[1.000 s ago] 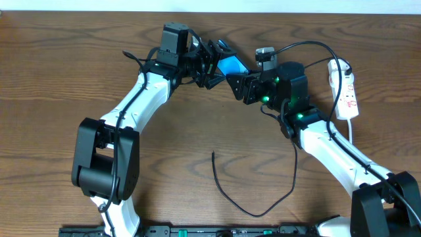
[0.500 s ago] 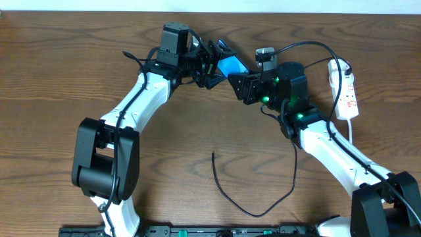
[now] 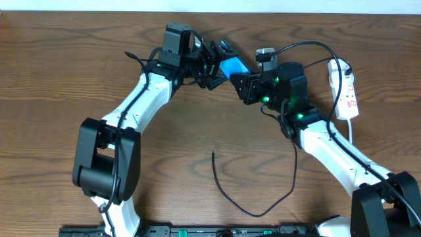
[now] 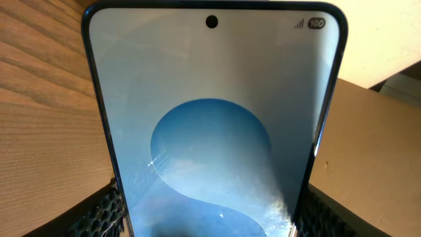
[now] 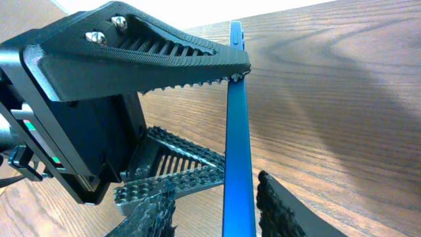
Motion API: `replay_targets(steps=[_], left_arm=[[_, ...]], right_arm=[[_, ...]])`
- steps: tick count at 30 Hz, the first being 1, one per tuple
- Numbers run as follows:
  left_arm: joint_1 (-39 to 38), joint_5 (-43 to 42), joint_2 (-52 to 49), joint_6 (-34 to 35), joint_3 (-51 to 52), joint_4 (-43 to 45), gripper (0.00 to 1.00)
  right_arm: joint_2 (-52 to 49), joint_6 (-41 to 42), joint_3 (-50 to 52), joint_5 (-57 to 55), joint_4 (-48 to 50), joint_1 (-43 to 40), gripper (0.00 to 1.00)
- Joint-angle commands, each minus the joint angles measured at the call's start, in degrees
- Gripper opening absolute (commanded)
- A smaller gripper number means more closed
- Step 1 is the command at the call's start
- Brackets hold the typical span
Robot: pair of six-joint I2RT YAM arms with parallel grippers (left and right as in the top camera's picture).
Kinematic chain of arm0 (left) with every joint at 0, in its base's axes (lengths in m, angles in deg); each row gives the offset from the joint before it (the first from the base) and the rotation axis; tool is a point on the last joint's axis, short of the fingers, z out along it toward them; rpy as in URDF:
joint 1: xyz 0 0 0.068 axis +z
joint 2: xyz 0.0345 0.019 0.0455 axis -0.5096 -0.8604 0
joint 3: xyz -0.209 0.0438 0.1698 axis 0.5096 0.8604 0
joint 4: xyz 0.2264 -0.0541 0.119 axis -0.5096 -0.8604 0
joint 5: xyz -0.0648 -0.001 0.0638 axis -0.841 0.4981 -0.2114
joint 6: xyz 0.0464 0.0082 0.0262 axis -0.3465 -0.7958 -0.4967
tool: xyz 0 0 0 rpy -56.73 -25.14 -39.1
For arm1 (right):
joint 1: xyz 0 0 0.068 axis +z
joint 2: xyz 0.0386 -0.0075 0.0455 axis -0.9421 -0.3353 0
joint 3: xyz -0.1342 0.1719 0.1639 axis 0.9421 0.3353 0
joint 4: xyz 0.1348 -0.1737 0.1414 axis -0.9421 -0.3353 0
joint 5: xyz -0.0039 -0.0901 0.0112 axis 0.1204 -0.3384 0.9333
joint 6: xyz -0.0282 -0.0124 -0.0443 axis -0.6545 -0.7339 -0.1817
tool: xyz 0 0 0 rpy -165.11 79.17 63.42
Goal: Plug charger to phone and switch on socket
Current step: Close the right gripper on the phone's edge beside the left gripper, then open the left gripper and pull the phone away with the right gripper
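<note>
The phone (image 3: 231,66) has a bright blue screen and is held up off the table at the back centre. My left gripper (image 3: 212,64) is shut on it; in the left wrist view the screen (image 4: 210,131) fills the frame between the two fingers. My right gripper (image 3: 241,83) is open and straddles the phone's other end. The right wrist view shows the phone edge-on (image 5: 237,131) between the fingers, with a gap on the left side. The charger (image 3: 253,209) is a thin black cable lying loose on the table, with its tip (image 3: 212,154) free. Its other end runs under the right arm.
The socket (image 3: 346,92), a white power strip with red marks, lies at the right rear with its thick white cord (image 3: 350,131) trailing toward the front. Both arms meet at the back centre. The table's back edge is just behind them.
My left gripper with the phone has shifted very slightly right, toward the right gripper. The cable and the power strip have not moved.
</note>
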Motion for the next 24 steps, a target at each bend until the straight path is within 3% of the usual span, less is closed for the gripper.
replay_targets(steps=[1,15,24], left_arm=[[-0.24,-1.53,1.53,-0.13,-0.09,0.66,0.07],[-1.2,-1.51,1.53,-0.13,-0.09,0.68,0.07],[-1.27,-1.53,1.53,-0.11,-0.09,0.87,0.07]], right_arm=[[-0.24,-0.35,-0.92,-0.22,-0.02,0.24,0.38],[-0.31,-0.37,-0.92,-0.24,-0.04,0.24,0.38],[-0.31,-0.35,-0.92,-0.26,-0.04,0.24,0.3]])
